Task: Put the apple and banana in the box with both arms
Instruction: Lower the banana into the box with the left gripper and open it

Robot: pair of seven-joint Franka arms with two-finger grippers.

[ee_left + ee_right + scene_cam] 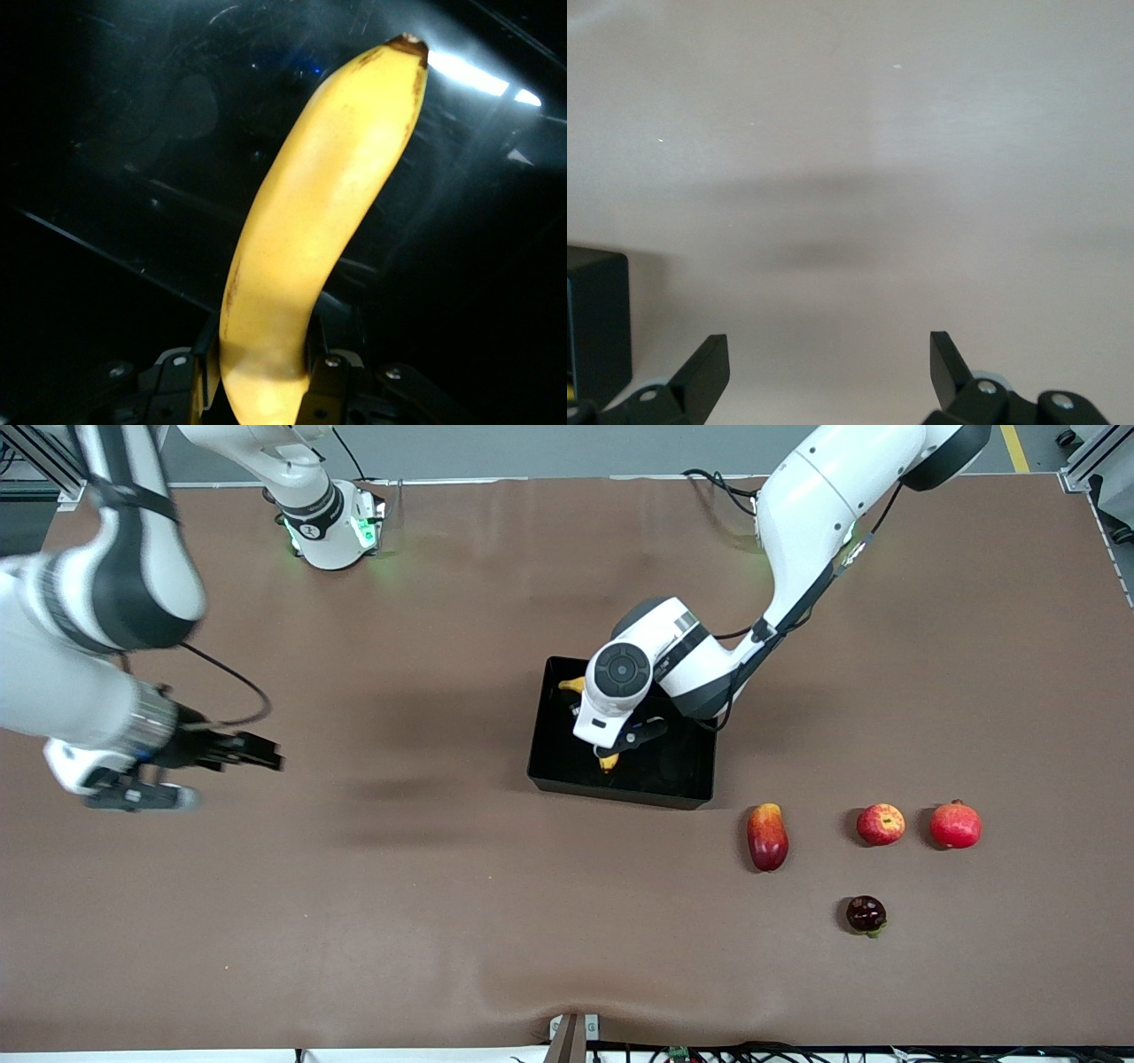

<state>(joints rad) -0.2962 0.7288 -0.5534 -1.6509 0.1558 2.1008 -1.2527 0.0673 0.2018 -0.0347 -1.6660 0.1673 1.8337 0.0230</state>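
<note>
While the left gripper (609, 746) hangs inside the box (554, 766), its fingers (328, 376) are closed against both sides of the banana (310, 257), clamping it close to one end. Banana runs lengthwise over the glossy black floor; yellow ends (573, 685) show on either side of the wrist in the front view. Whether it touches the floor, cannot tell.

Right gripper (257, 755) hovers over bare brown table (425, 886) toward the right arm's end, well apart from the box. Fingers (709, 367) spread wide, nothing between them. A corner of the box (598, 323) shows at the edge of the right wrist view.

Apple (881, 824) sits on the table toward the left arm's end, nearer the front camera than the box and well apart from it. Beside it: a plain red round fruit with crown tip (955, 825) farther toward that end, and an elongated red-yellow fruit (767, 837) between apple and box. A small dark round fruit (866, 914) lies nearer the camera than the apple.
</note>
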